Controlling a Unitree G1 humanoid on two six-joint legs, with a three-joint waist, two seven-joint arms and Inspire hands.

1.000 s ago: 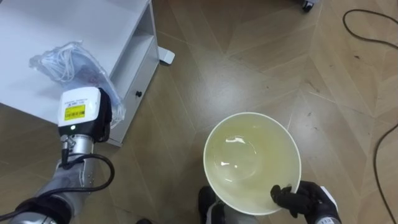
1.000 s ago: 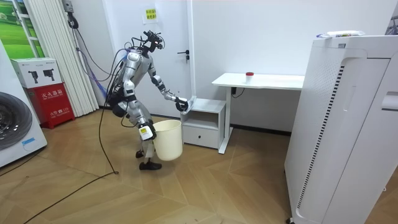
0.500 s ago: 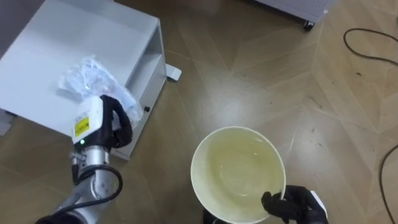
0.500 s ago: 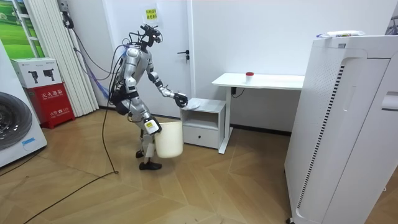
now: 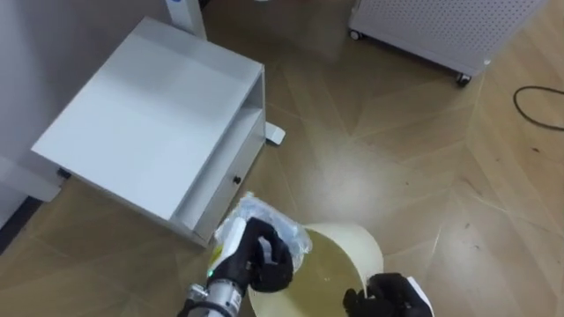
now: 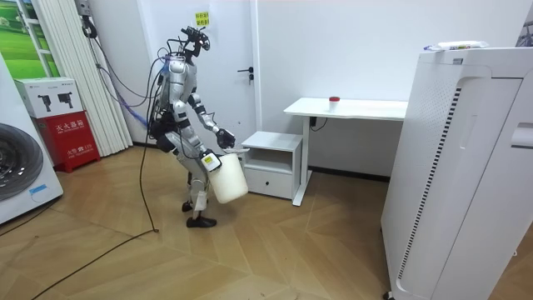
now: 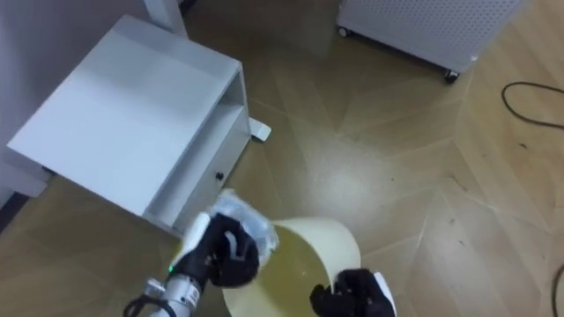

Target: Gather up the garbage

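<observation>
One crumpled plastic bag [image 5: 275, 220], one cream bin [image 5: 351, 238], one white cabinet [image 5: 150, 114], one white desk [image 6: 354, 107], one red object [image 6: 334, 100].

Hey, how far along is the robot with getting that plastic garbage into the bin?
Done: the plastic bag is off the white cabinet, gripped in the left robot hand. In hand: that bag sits at the rim of the bin, while the right robot hand holds the bin. Left: releasing the bag inside the bin.
</observation>
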